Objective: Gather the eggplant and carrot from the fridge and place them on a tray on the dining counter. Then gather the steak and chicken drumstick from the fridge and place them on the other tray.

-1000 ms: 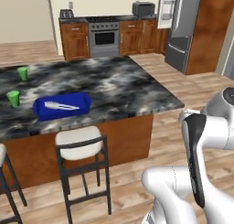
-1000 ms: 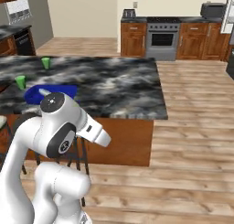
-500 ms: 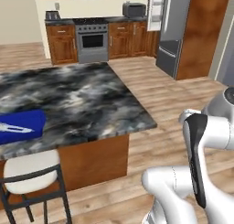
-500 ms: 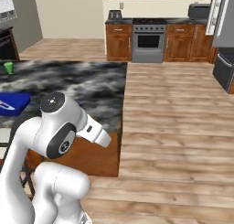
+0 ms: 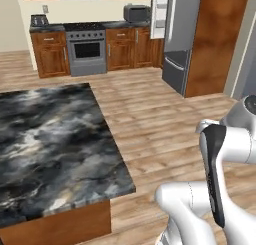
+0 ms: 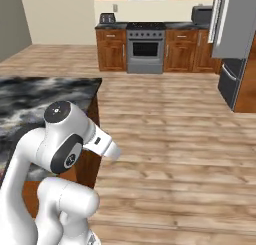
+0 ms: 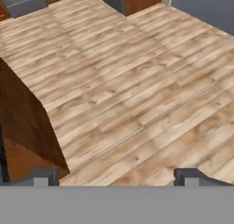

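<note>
Our pincer [image 7: 117, 176] hangs wide apart and empty over the wooden floor, beside the worktop's [image 5: 50, 139] near corner. The fridge [image 5: 180, 39] stands at the far right, both upper doors open. We judge the eggplant inside smooth and rounded, likely slippery, best taken across its middle.
</note>
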